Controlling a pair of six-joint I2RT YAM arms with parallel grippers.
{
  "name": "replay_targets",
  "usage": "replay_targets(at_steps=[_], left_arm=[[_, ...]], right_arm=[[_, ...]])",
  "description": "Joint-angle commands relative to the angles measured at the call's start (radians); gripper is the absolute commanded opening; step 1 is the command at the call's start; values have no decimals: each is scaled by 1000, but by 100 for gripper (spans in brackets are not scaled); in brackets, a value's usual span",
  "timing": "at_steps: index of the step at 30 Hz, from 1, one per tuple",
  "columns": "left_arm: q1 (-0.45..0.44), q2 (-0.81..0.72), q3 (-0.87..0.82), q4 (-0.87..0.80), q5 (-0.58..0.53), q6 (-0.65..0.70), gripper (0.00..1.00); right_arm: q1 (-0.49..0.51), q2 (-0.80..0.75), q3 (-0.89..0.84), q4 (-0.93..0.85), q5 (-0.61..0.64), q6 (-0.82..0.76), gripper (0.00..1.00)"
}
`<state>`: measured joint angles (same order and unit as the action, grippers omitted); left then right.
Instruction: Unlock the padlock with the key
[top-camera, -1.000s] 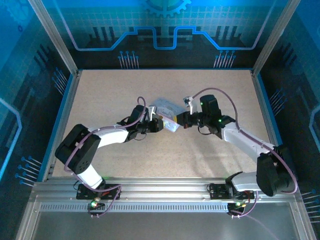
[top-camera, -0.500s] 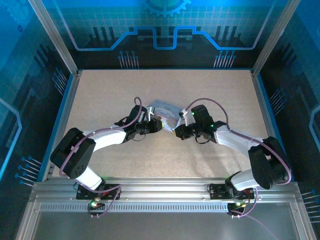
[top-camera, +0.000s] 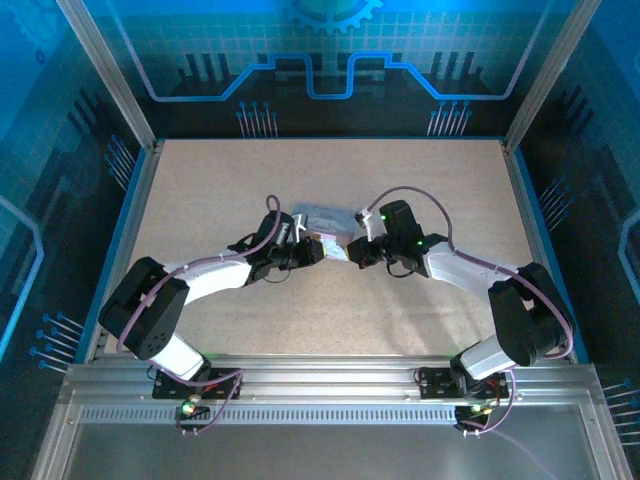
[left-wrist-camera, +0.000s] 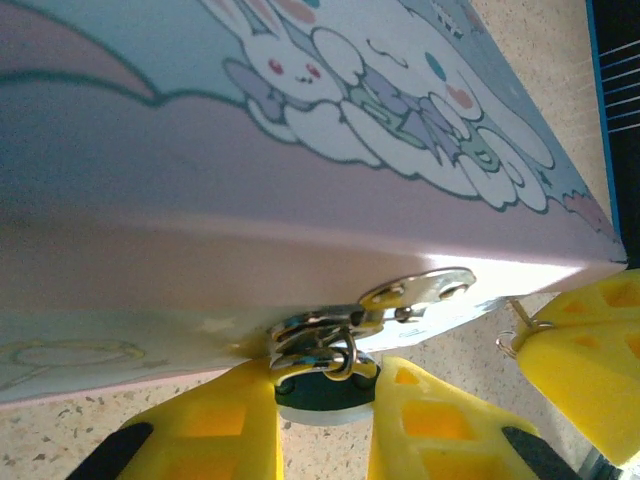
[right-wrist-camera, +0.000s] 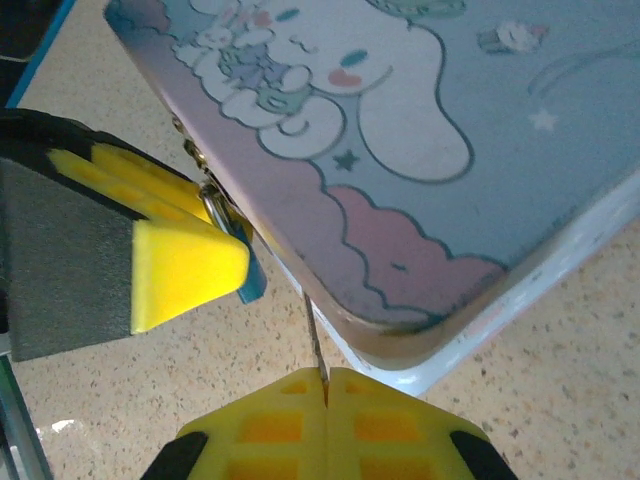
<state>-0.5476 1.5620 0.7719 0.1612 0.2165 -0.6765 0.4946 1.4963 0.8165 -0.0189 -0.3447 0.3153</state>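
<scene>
Mid-worktop (top-camera: 200, 180), on the near side of the cartoon tin (top-camera: 322, 215): left pincer (left-wrist-camera: 326, 386) clamped on the dark teal padlock (left-wrist-camera: 322, 395), hung from the tin's silver hasp (left-wrist-camera: 415, 290). Just right of it, right pincer (right-wrist-camera: 325, 385) pressed together on the thin key (right-wrist-camera: 313, 335), blade pointing toward the tin's edge.

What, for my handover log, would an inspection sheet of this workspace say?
Surface: speckled beige tabletop.
Job's things: small dark bluish-green padlock hangs from the silver hasp of the lavender cartoon-printed tin; thin grey metal key not yet in it, tip beside the tin's corner.
Clutter: nothing seen.
Grippers: left gripper shut on the padlock; right gripper shut on the key.
Cables: purple cables loop above both wrists.
Surroundings: aluminium frame, blue-lit panels.
</scene>
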Motion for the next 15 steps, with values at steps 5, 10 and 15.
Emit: replay_targets(at_steps=[5, 10, 15], left_arm=[[-14, -56, 60, 14, 8, -98, 15], [-13, -75, 70, -13, -13, -123, 15], [-13, -76, 66, -4, -14, -163, 14]], right_arm=[[2, -74, -94, 99, -20, -38, 0], [31, -89, -142, 152, -3, -40, 0], [58, -102, -195, 235, 26, -33, 0]])
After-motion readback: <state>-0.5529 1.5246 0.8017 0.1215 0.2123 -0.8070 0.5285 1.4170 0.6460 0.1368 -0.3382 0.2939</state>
